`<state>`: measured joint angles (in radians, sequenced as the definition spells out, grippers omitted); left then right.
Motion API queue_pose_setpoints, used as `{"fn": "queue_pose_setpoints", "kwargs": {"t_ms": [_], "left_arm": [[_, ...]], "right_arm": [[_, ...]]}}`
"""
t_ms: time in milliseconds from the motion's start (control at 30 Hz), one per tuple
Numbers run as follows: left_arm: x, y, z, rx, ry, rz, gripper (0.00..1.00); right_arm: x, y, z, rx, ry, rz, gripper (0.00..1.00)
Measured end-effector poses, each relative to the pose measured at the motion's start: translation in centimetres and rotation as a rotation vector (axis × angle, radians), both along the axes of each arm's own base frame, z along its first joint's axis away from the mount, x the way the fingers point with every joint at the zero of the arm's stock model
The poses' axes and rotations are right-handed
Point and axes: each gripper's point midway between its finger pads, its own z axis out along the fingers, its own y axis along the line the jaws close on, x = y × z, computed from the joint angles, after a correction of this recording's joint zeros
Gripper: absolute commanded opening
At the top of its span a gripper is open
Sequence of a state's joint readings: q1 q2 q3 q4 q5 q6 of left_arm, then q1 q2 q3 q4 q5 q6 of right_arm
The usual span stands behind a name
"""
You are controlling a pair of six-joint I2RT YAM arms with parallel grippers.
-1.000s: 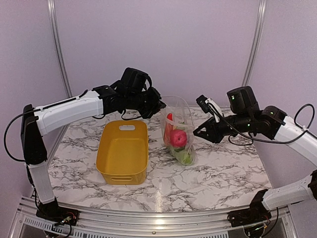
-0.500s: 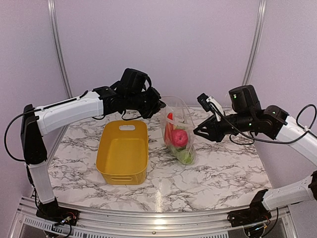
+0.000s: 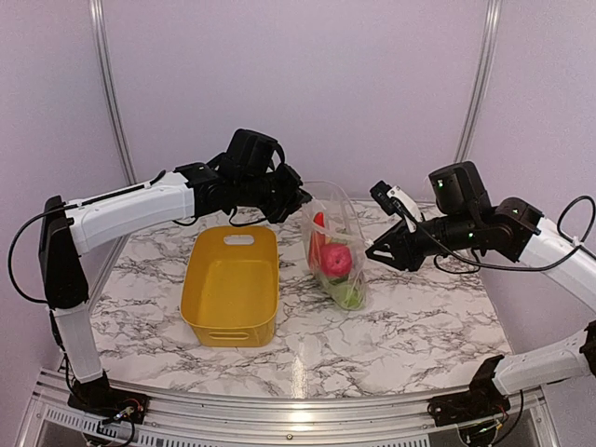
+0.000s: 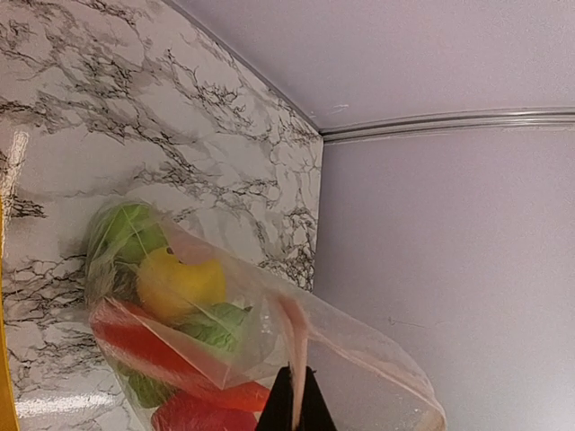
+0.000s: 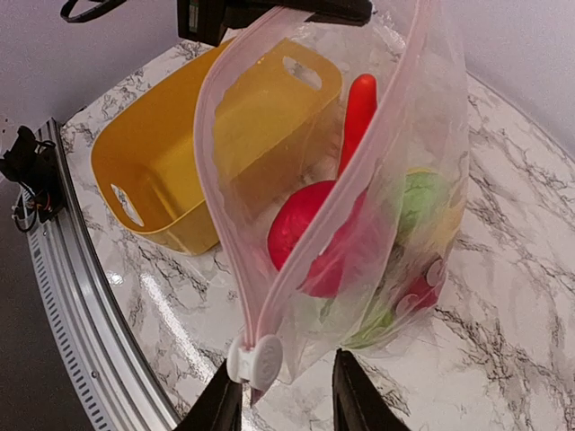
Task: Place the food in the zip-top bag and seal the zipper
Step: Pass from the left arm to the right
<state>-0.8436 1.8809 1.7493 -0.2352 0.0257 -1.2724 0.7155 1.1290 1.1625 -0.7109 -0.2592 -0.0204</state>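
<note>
Zip-top bag upright on marble surface, just right of yellow tub, mouth upward and gaping. Food inside bag: red apple at centre, orange-red carrot standing on end above it, green pieces and yellow lemon lower down. Left tool closed tight on zipper at far top corner of bag, with that corner held up off surface. Right tool at opposite, near end of mouth, fingers apart. White slider just beyond fingertips, in line with gap between them; contact with slider not discernible. Zipper strips spread apart from slider onward, unsealed
</note>
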Motion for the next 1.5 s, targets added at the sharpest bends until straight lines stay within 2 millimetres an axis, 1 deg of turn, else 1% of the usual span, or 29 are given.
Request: {"fn": "queue_pose_setpoints", "kwargs": {"t_ms": [133,233,267,367,433,500,600,700,767,867,1067,1133,1300,1367,1400,1500], "left_arm": [[0.0,0.0,0.0,0.000,0.000,0.001,0.00],[0.0,0.0,0.0,-0.001,0.000,0.000,0.00],[0.0,0.0,0.0,-0.001,0.000,0.001,0.00],[0.0,0.0,0.0,-0.004,0.002,0.002,0.00],[0.0,0.0,0.1,-0.006,0.004,0.004,0.00],[0.1,0.0,0.1,-0.012,0.008,0.006,0.00],[0.2,0.0,0.1,-0.021,0.014,0.012,0.00],[0.3,0.1,0.1,-0.024,0.019,0.015,0.00],[0.3,0.2,0.1,-0.026,0.020,0.015,0.00],[0.4,0.2,0.2,-0.028,0.022,0.016,0.00],[0.4,0.2,0.2,-0.028,0.023,0.016,0.00],[0.4,0.2,0.2,-0.028,0.023,0.016,0.00],[0.4,0.2,0.1,-0.027,0.024,0.016,0.00],[0.4,0.2,0.0,-0.027,0.024,0.016,0.00],[0.4,0.2,-0.1,-0.028,0.023,0.016,0.03],[0.4,0.4,-0.3,-0.022,0.015,0.008,0.32]], "right_arm": [[0.3,0.0,0.2,0.000,-0.022,-0.005,0.21],[0.6,0.1,0.6,0.007,-0.042,-0.006,0.20],[0.7,0.2,0.6,0.008,-0.046,-0.006,0.22],[0.8,0.3,0.7,0.009,-0.055,-0.002,0.32],[0.8,0.3,0.4,0.007,-0.057,-0.001,0.35],[0.9,0.3,0.0,0.001,-0.058,0.001,0.35],[0.9,0.2,-1.1,-0.013,-0.049,0.001,0.31],[0.9,0.0,-2.0,-0.026,-0.045,-0.006,0.22],[1.0,-0.1,-2.3,-0.033,-0.047,-0.012,0.18],[1.0,-0.3,-2.1,-0.029,-0.065,-0.021,0.16],[1.2,-0.5,0.0,0.019,-0.130,-0.034,0.17],[1.3,-0.3,0.3,0.029,-0.140,-0.034,0.14],[1.7,0.0,0.1,0.032,-0.140,-0.031,0.01],[1.7,0.1,0.1,0.031,-0.138,-0.029,0.00],[1.7,0.1,0.0,0.031,-0.138,-0.028,0.00],[1.6,0.1,0.3,0.031,-0.136,-0.025,0.00]]}}
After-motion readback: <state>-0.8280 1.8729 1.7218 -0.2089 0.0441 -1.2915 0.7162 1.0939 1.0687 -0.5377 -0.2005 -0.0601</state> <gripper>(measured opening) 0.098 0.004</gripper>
